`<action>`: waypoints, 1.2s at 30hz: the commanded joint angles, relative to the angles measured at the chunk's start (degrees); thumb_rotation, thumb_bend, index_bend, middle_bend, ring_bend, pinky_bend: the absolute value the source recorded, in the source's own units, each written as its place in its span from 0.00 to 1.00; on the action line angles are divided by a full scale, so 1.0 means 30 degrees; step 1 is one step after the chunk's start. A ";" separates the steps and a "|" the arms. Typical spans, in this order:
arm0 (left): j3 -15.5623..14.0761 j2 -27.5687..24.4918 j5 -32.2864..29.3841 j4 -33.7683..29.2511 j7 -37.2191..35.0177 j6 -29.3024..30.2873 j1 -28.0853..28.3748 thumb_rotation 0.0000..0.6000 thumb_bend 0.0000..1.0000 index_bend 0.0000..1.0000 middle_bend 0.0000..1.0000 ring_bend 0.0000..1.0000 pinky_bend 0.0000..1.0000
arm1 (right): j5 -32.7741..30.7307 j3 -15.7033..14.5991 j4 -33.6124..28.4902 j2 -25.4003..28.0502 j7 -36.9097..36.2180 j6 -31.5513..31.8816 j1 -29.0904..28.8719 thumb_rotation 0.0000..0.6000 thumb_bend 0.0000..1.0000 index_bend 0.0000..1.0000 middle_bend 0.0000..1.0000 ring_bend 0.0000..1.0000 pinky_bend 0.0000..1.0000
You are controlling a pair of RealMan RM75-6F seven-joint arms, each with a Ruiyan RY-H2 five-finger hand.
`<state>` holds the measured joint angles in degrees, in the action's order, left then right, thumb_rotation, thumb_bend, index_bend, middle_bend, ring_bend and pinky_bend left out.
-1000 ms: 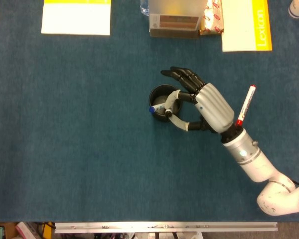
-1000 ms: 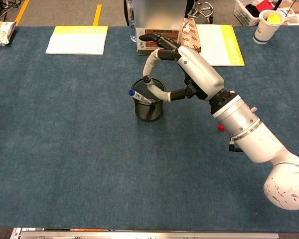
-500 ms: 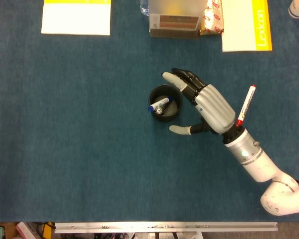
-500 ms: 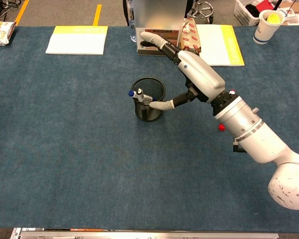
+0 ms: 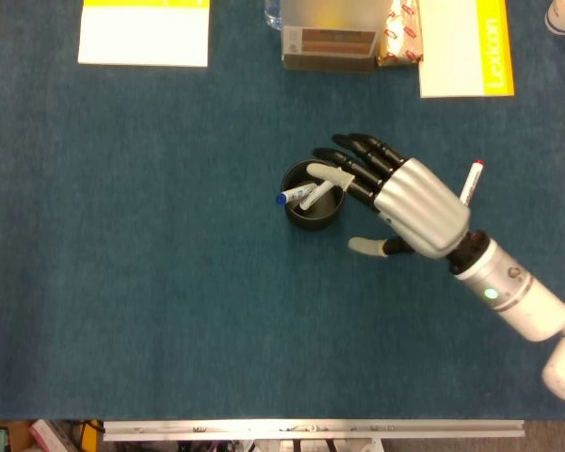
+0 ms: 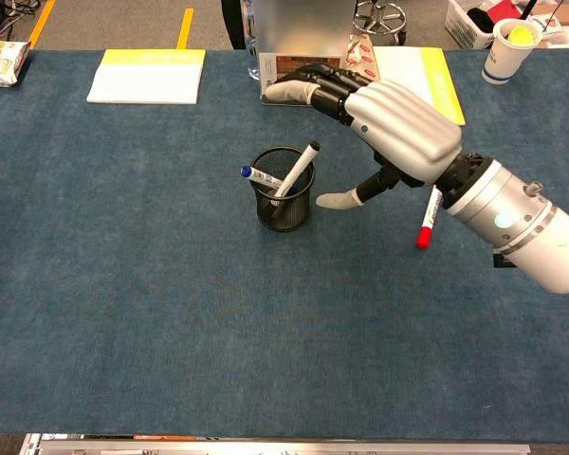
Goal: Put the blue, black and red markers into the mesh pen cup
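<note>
Right hand (image 6: pixel 398 133) spread beside mesh pen cup (image 6: pixel 283 204) rim.

Red marker (image 5: pixel 469 181) partly hidden behind the right hand (image 5: pixel 410 202) in the head view, lower ends of blue marker (image 6: pixel 263 177) and black marker (image 6: pixel 298 167) concealed inside the mesh pen cup (image 6: pixel 283 207), right forearm cut by frame edge, paper cup (image 6: pixel 505 45) cropped at top.
</note>
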<state>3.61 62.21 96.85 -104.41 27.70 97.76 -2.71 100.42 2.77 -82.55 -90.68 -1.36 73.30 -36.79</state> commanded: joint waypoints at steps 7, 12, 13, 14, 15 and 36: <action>-0.0029 0.0164 -0.0037 0.0066 0.0150 -0.0079 0.0040 1.00 0.24 0.39 0.07 0.01 0.13 | 0.0217 -0.0396 -0.3321 0.4285 0.5315 -0.1509 0.0120 1.00 0.00 0.26 0.16 0.07 0.13; -0.0019 0.0120 -0.0114 0.0053 0.0073 -0.0048 0.0021 1.00 0.24 0.39 0.07 0.01 0.13 | 0.0416 -0.0707 -0.4161 0.5616 0.6549 -0.2102 0.0144 1.00 0.00 0.28 0.17 0.08 0.22; -0.0007 0.0114 -0.0138 0.0055 0.0065 -0.0053 0.0027 1.00 0.24 0.39 0.07 0.01 0.13 | 0.0416 -0.0794 -0.4301 0.5860 0.6699 -0.2253 0.0154 1.00 0.00 0.28 0.18 0.08 0.25; 0.0004 0.0106 -0.0162 0.0056 0.0053 -0.0053 0.0030 1.00 0.24 0.39 0.07 0.01 0.13 | 0.0409 -0.0925 -0.4498 0.6174 0.6848 -0.2451 0.0177 1.00 0.00 0.29 0.18 0.09 0.26; 0.0009 0.0102 -0.0173 0.0058 0.0046 -0.0048 0.0030 1.00 0.24 0.39 0.07 0.01 0.13 | 0.0414 -0.1026 -0.4619 0.6399 0.6964 -0.2595 0.0196 1.00 0.00 0.30 0.18 0.09 0.26; 0.0001 0.0206 -0.0164 0.0068 0.0250 0.0054 0.0015 1.00 0.24 0.39 0.07 0.01 0.13 | 0.0019 -0.2667 -0.4562 0.8403 0.9076 -0.3952 0.1674 1.00 0.19 0.43 0.20 0.13 0.26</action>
<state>3.60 62.83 96.36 -104.21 28.45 97.91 -2.66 100.58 -5.02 -96.82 -65.12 26.02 61.65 -32.04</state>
